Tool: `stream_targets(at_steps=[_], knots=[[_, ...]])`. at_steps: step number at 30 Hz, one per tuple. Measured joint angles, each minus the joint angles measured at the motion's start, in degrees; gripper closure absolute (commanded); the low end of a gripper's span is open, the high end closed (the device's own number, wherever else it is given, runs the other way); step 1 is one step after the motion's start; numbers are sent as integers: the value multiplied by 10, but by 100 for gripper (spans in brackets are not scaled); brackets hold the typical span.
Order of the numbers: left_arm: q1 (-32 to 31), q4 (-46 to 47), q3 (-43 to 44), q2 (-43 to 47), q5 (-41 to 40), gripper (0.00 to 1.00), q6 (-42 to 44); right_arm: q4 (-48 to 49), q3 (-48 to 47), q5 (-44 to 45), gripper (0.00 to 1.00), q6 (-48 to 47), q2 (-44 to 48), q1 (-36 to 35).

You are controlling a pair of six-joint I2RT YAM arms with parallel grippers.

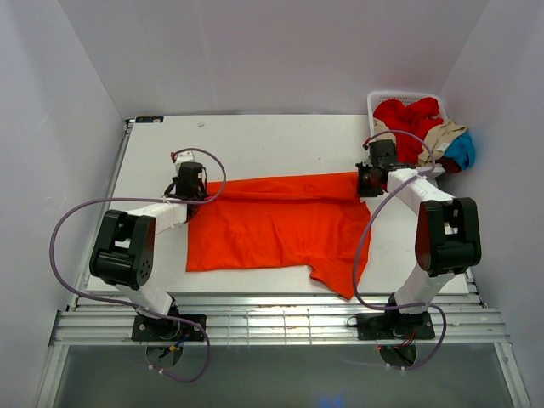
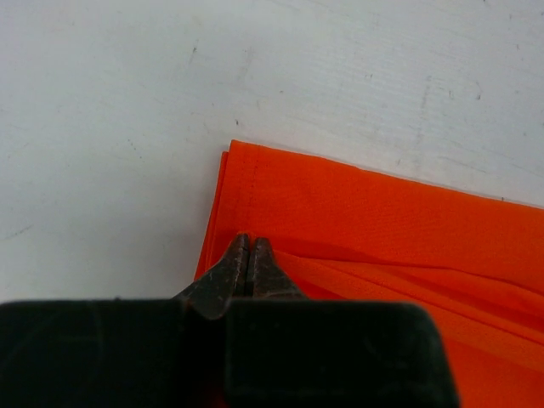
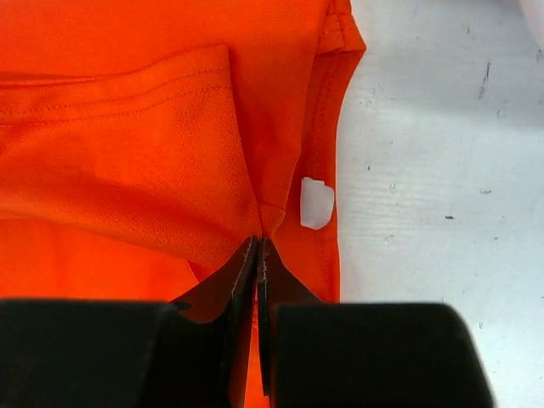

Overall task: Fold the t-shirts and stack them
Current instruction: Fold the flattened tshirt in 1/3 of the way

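Note:
The bright orange t-shirt [image 1: 272,228] lies on the white table, its far edge stretched between my two grippers. My left gripper [image 1: 190,182] is shut on its far left corner, seen in the left wrist view as orange cloth [image 2: 357,212] ahead of closed fingertips [image 2: 248,246]. My right gripper [image 1: 371,180] is shut on the far right end near the collar, and the right wrist view shows the fingertips [image 3: 258,248] pinching the orange cloth [image 3: 153,144] beside a white neck label [image 3: 316,202]. A sleeve hangs toward the front edge at right. Red [image 1: 408,115], tan [image 1: 445,136] and blue [image 1: 463,151] shirts fill the basket.
The white lattice-sided basket [image 1: 391,96] stands at the far right corner, close behind my right gripper. White walls enclose the table on three sides. A metal rail [image 1: 272,323] runs along the near edge by the arm bases.

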State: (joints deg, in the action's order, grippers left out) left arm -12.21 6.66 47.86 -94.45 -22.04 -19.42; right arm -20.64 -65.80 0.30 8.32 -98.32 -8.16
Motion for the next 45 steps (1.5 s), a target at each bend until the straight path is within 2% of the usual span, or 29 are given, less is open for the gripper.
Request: stream_targets(at_steps=[11,16,19,20,21,23,26,28,29,32,34,36,37,40,41,45], knots=[[-9,15,-75,95,-12,100,-12,-4,31,21,92,5,55,-6],[-10,19,-75,87,-13,99,-12,-3,46,26,92,5,54,-9],[-10,10,-75,74,-13,67,-12,-4,60,31,92,6,52,-13],[-10,5,-75,70,-15,29,-13,-4,64,33,79,6,50,-14],[-11,-3,-75,68,-19,17,-13,-7,66,36,73,8,49,-14],[-14,-21,-75,68,-35,12,-23,-16,67,49,63,9,46,-17],[-32,-46,-75,84,-79,12,-36,-26,67,70,56,7,47,-24],[-57,-58,-75,114,-108,16,-42,-35,65,81,54,6,52,-30],[-78,-61,-75,143,-127,19,-47,-40,63,84,50,5,57,-33],[-126,-39,-70,217,-133,38,-54,-46,45,80,50,3,80,-38],[-139,-15,-54,230,-116,53,-58,-44,28,72,50,3,89,-38],[-143,4,-25,207,-94,61,-61,-32,8,65,50,2,87,-38],[-146,14,-8,182,-82,70,-62,-23,0,62,51,1,82,-38],[-163,31,44,87,-41,87,-58,1,-14,56,52,-1,54,-38],[-174,37,56,49,-23,98,-54,8,-16,55,53,-2,41,-38],[-205,46,78,-43,40,100,-46,23,-20,53,55,-9,-16,-38]])
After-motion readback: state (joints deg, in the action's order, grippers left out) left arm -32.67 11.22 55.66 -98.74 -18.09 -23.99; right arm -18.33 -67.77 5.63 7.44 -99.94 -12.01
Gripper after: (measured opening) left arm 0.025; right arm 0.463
